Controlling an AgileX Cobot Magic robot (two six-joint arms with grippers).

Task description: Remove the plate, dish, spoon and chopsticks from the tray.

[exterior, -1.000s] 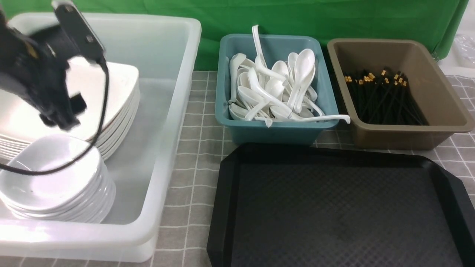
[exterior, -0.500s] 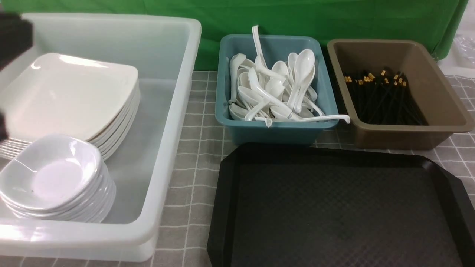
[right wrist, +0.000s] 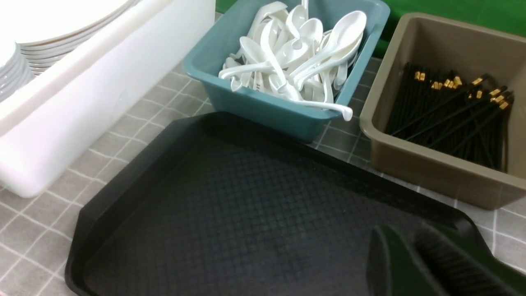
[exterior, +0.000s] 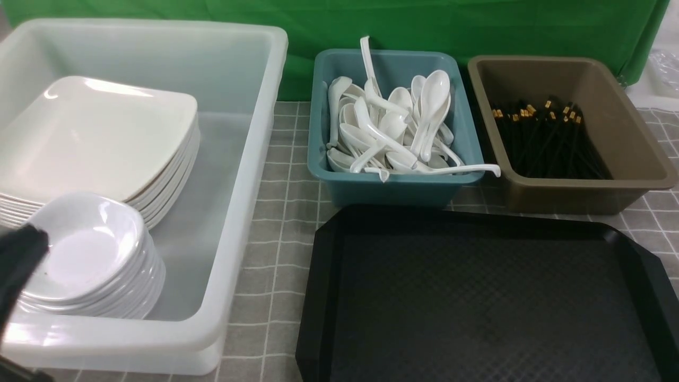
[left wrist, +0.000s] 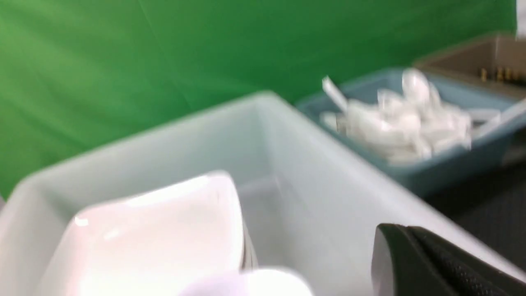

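The black tray (exterior: pixel 477 307) lies at the front right with nothing on it, and it also shows in the right wrist view (right wrist: pixel 246 205). White square plates (exterior: pixel 95 138) are stacked in the white tub, with a stack of small dishes (exterior: pixel 85 254) in front of them. Spoons (exterior: pixel 392 127) fill the teal tub. Black chopsticks (exterior: pixel 546 138) lie in the brown tub. My left arm (exterior: pixel 16 265) is a dark blur at the front left, in front of the dishes. Each wrist view shows two black fingers close together, the left (left wrist: pixel 419 263) and the right (right wrist: pixel 411 263), holding nothing.
The large white tub (exterior: pixel 249 159) takes up the left side. The teal tub (exterior: pixel 392 191) and the brown tub (exterior: pixel 583 196) stand side by side just behind the tray. A grey checked cloth covers the table and a green backdrop hangs behind.
My left arm was over the plate stack, swung out past the left edge, and now shows low at the front left by the dishes. Nothing else has moved.
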